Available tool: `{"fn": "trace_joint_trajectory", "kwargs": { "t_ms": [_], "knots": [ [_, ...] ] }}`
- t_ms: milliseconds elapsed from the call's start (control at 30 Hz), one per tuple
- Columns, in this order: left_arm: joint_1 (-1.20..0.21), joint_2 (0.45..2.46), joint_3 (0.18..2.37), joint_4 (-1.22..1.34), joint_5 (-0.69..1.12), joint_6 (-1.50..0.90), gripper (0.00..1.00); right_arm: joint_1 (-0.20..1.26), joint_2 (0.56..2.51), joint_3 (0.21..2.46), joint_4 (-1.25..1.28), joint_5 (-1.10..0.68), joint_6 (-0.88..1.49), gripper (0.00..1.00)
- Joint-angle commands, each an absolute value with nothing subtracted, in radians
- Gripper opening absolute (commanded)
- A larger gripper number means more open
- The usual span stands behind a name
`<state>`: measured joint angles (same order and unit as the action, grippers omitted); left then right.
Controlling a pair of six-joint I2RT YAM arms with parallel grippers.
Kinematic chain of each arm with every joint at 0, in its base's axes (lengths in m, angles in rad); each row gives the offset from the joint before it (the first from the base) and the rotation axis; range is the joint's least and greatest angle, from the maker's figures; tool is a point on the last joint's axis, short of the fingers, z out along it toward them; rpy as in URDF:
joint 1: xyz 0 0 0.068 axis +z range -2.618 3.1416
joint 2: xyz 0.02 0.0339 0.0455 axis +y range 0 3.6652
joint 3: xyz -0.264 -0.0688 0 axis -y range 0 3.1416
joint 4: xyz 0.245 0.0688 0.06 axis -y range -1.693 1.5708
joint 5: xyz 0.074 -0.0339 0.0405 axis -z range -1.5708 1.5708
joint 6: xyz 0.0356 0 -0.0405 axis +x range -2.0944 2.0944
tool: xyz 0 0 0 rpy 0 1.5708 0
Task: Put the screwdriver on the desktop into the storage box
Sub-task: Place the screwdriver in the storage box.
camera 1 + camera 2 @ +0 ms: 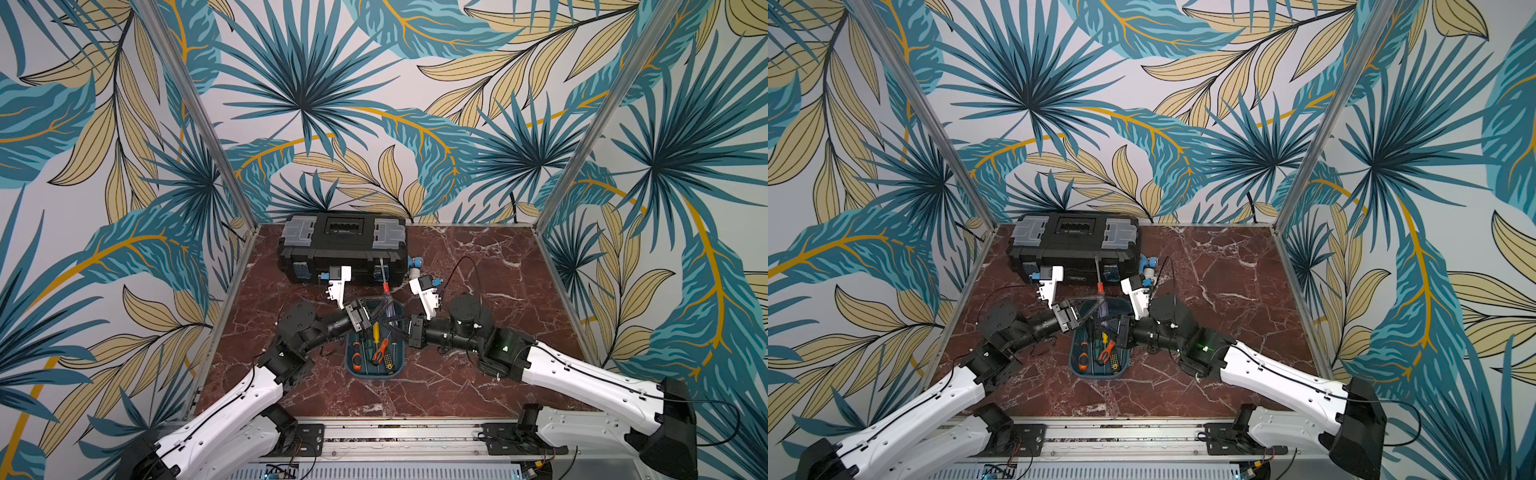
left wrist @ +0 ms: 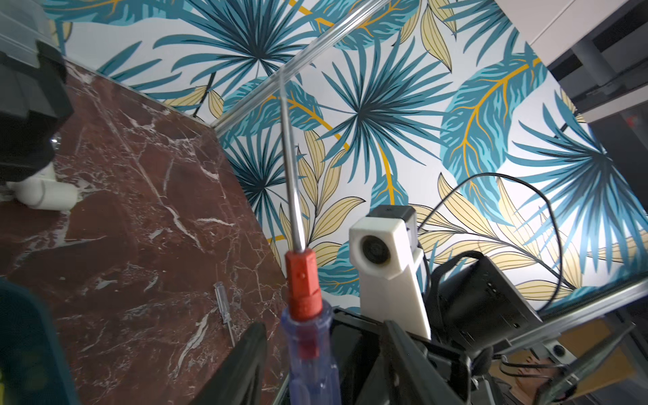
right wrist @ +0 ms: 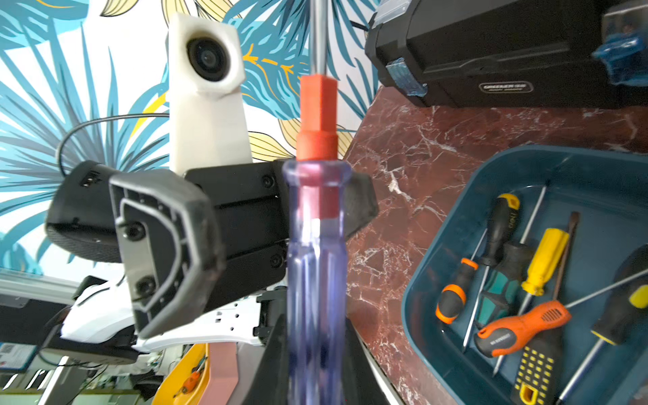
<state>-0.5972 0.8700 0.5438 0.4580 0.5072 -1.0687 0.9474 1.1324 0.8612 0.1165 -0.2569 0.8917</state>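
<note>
Marble desktop; screwdriver within right pincer

**Robot laboratory test cell.** You are working in a three-walled booth. Leaf-print backdrop panels, framed by aluminium posts, enclose a marble-patterned desktop. The left arm and right arm are mounted on an aluminium rail at the front edge, and each carries a cabled wrist camera. On the desktop stand a black toolbox and a storage box containing screwdrivers.
</note>
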Motion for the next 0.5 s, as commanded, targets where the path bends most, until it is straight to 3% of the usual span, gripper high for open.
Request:
{"fn": "trace_joint_trajectory", "kwargs": {
  "t_ms": [0, 167, 367, 467],
  "knots": [
    [-0.591, 0.884, 0.534, 0.587, 0.596, -1.082, 0.51, 0.941, 1.129, 0.837, 0.274, -0.386, 0.955, 0.0],
    [-0.59, 0.899, 0.552, 0.571, 0.598, -1.075, 0.27, 0.938, 1.123, 0.826, 0.29, -0.397, 0.966, 0.0],
    [-0.586, 0.897, 0.548, 0.582, 0.589, -1.087, 0.21, 0.939, 1.123, 0.819, 0.293, -0.403, 0.964, 0.0],
    [-0.585, 0.89, 0.551, 0.587, 0.582, -1.088, 0.02, 0.938, 1.129, 0.818, 0.288, -0.401, 0.966, 0.0]
  ]
}}
